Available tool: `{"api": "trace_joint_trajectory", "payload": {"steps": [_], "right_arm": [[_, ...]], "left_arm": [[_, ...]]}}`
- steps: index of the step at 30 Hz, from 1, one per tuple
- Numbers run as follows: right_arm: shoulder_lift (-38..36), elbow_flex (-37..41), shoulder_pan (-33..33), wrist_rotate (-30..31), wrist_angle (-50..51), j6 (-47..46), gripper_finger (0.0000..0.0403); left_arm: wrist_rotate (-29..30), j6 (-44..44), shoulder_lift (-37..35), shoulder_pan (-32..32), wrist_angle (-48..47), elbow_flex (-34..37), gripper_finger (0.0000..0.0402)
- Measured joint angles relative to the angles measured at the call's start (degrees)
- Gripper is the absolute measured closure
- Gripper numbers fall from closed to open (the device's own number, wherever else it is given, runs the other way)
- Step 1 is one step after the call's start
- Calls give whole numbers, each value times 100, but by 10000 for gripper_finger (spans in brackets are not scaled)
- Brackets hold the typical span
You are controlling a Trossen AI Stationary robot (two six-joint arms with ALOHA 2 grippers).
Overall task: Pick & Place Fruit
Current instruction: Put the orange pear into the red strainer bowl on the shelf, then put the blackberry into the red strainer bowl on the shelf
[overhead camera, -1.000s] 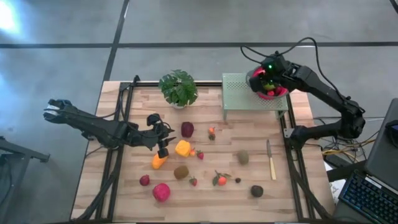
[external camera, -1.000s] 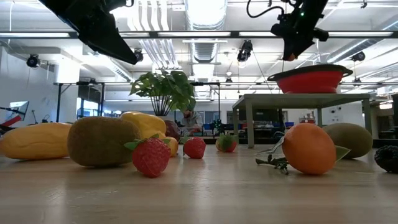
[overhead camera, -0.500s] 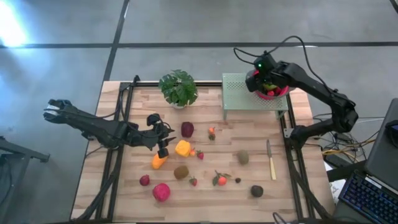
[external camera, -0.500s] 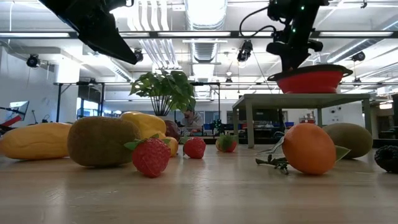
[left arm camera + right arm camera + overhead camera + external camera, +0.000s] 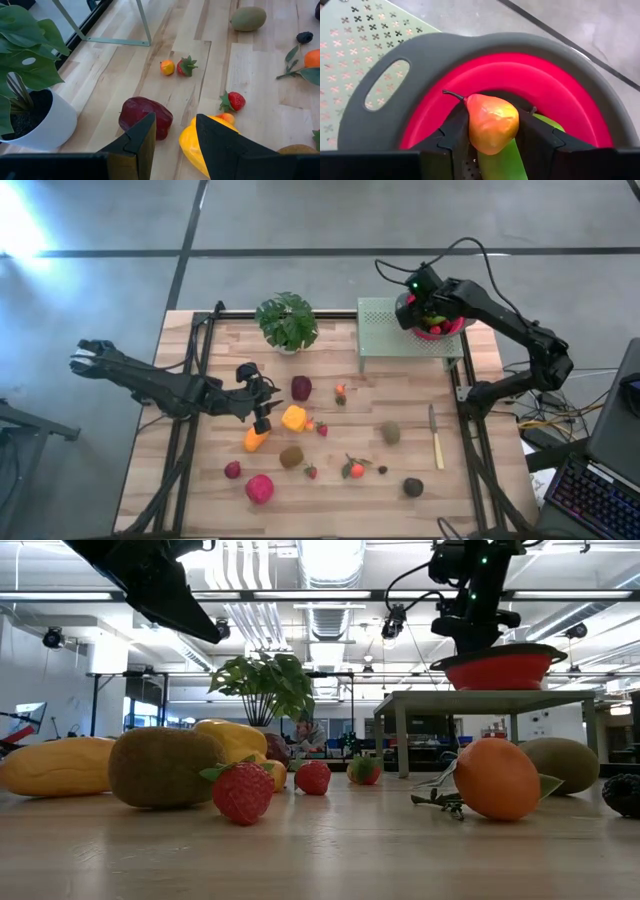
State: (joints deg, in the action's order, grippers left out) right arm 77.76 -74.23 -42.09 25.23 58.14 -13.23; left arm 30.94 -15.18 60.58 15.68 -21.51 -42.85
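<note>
My right gripper (image 5: 492, 132) is shut on a small yellow-red pear (image 5: 491, 122) and is inside the red bowl with a grey rim (image 5: 395, 100). The bowl stands on a green perforated stand (image 5: 385, 330) at the table's far right. A green fruit (image 5: 500, 162) lies in the bowl under the pear. My left gripper (image 5: 175, 142) hangs open above the table's left middle, over a maroon fruit (image 5: 145, 117) and a yellow fruit (image 5: 200, 147). Other fruit lies scattered on the wood (image 5: 291, 456). My right gripper pinches the pear by the two sides of its body (image 5: 472, 132) between its two fingers. The fingers slant down from above into the bowl. The stem end (image 5: 455, 95) points away from the gripper. I cannot tell whether the pear rests on the green fruit below it.
A potted plant (image 5: 287, 322) stands at the far middle of the table. A knife with a pale handle (image 5: 436, 440) lies at the right. Several small fruits, such as an orange one with leaves (image 5: 355, 469) and a red one (image 5: 259, 488), lie toward the near edge.
My right gripper has come down into the red bowl with the pear and has tipped more steeply downward.
</note>
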Motion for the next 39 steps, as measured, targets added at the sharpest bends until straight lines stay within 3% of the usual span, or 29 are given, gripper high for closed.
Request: {"api": "trace_joint_trajectory", "payload": {"steps": [7, 30, 35, 39], "right_arm": [[3, 2, 2, -3, 40, 17, 272], [5, -117, 9, 28, 39, 168, 195], [-106, -345, 35, 7, 34, 168, 195], [-247, -440, 121, -369, 22, 168, 206]], "left_arm": [[0, 1, 0, 0, -1, 0, 255], [0, 1, 0, -1, -1, 1, 255], [0, 1, 0, -2, 0, 2, 255], [0, 0, 0, 1, -1, 0, 255]]}}
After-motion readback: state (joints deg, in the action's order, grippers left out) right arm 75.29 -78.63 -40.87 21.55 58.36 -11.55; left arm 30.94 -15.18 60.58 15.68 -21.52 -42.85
